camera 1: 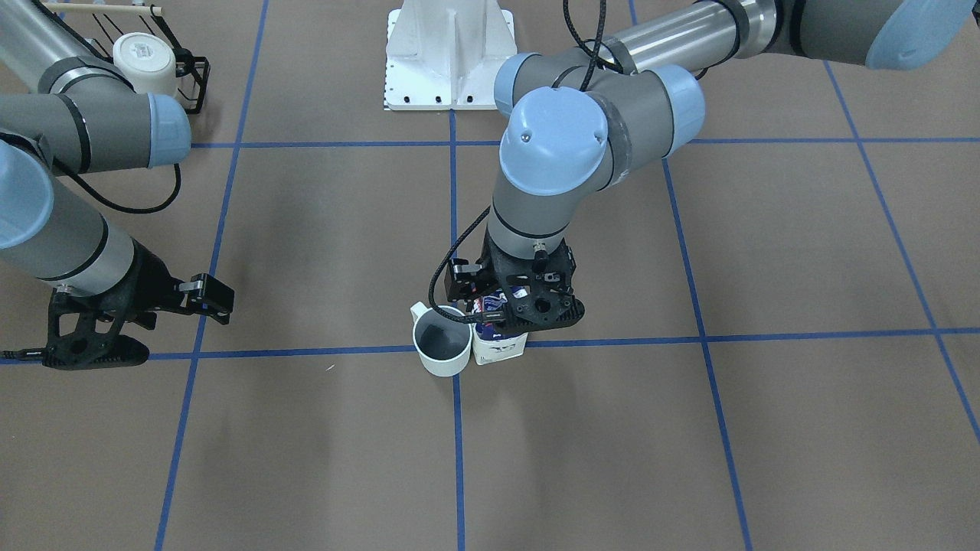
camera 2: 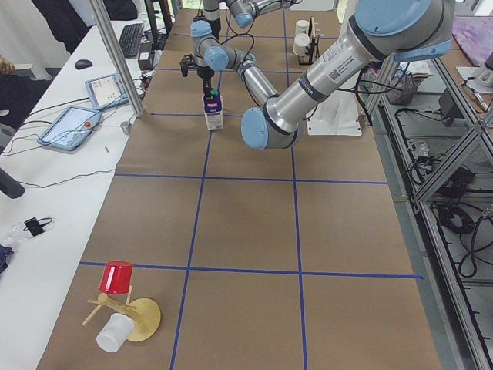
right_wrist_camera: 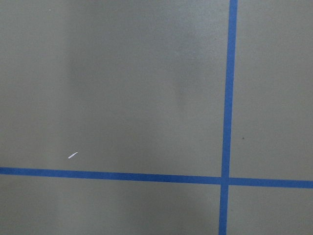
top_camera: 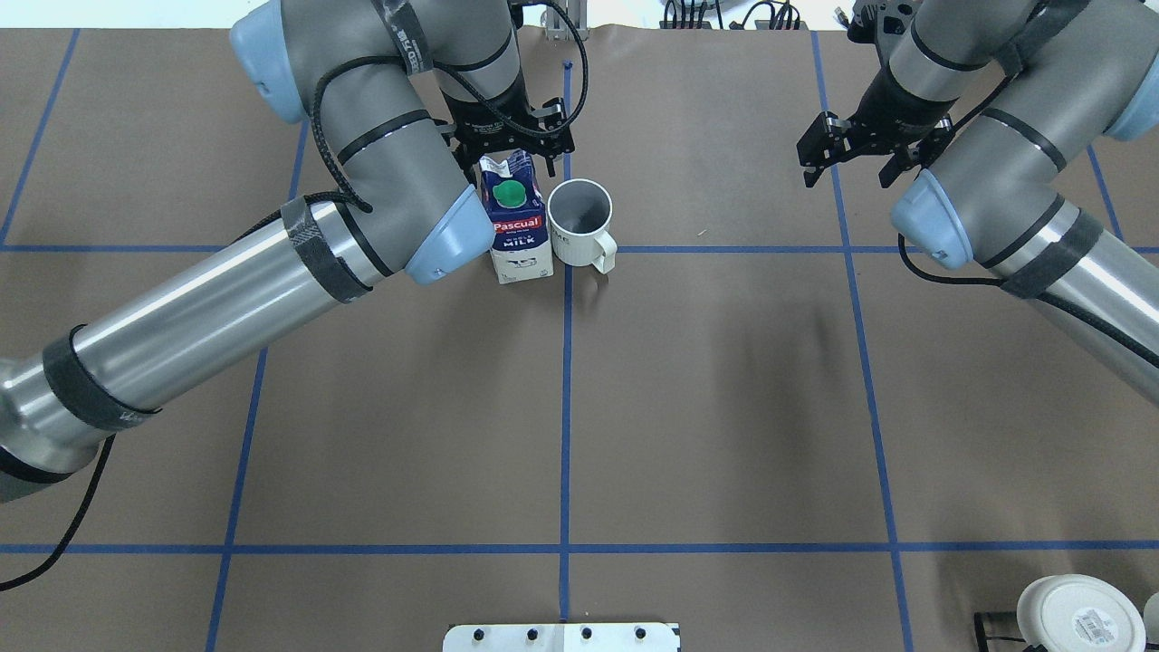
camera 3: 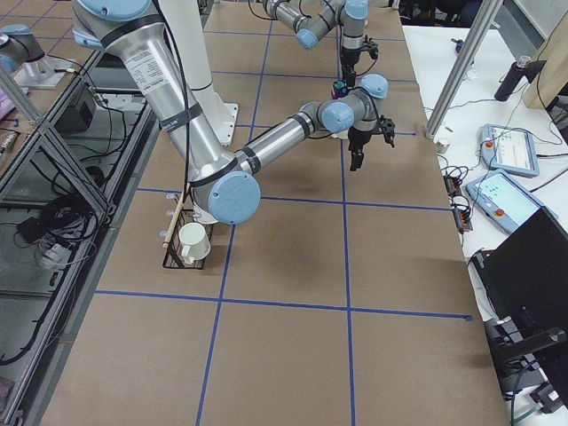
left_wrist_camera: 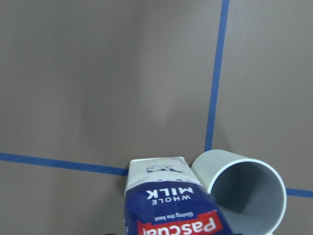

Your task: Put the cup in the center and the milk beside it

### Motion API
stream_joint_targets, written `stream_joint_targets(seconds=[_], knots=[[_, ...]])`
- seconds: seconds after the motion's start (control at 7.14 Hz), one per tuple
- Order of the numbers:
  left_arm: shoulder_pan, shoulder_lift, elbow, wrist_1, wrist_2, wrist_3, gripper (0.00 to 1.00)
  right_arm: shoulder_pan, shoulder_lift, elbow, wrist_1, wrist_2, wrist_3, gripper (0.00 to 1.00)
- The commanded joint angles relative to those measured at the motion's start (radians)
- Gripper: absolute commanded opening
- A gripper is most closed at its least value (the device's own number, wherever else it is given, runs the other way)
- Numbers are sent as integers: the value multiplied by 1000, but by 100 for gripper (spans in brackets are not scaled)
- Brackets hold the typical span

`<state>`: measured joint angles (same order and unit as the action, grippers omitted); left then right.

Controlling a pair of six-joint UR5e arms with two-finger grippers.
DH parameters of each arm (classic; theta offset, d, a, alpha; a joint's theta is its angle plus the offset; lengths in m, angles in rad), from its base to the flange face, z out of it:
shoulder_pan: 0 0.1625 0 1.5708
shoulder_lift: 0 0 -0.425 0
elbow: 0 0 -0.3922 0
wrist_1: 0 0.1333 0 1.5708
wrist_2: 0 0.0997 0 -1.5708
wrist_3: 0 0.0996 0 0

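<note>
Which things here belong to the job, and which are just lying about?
Job: plain white handled mug; tall navy-and-white milk carton with green cap.
Lying about: white cup with labelled base in black wire rack; red plastic cup and white cup on wooden stand.

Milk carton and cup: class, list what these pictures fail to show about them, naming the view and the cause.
Whether the left hand grips the milk: front view, its gripper covers the carton's top.
The cap: left wrist view, cut off by the bottom edge.
The cup: exterior left view, hidden behind the milk.
</note>
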<state>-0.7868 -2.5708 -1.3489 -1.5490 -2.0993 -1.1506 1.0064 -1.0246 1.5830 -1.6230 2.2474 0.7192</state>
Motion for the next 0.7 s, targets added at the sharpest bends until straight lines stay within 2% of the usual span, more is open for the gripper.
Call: stream_joint_targets(seconds=[0.0, 0.14, 0.28, 0.42, 0.56], knots=[[-32, 9, -71, 44, -5, 3, 98, 1, -2, -3, 2, -5, -3, 100], [-52, 29, -152, 120, -7, 5, 98, 12, 1, -8, 2, -8, -4, 100], [-67, 158, -317, 132, -8, 53, 98, 17, -23, -6, 6, -18, 2, 100], [-80, 349, -534, 121, -10, 72, 98, 20, -28, 0, 6, -37, 15, 100], [-127, 471, -641, 103, -13, 84, 98, 37, -55, 0, 5, -58, 5, 100]])
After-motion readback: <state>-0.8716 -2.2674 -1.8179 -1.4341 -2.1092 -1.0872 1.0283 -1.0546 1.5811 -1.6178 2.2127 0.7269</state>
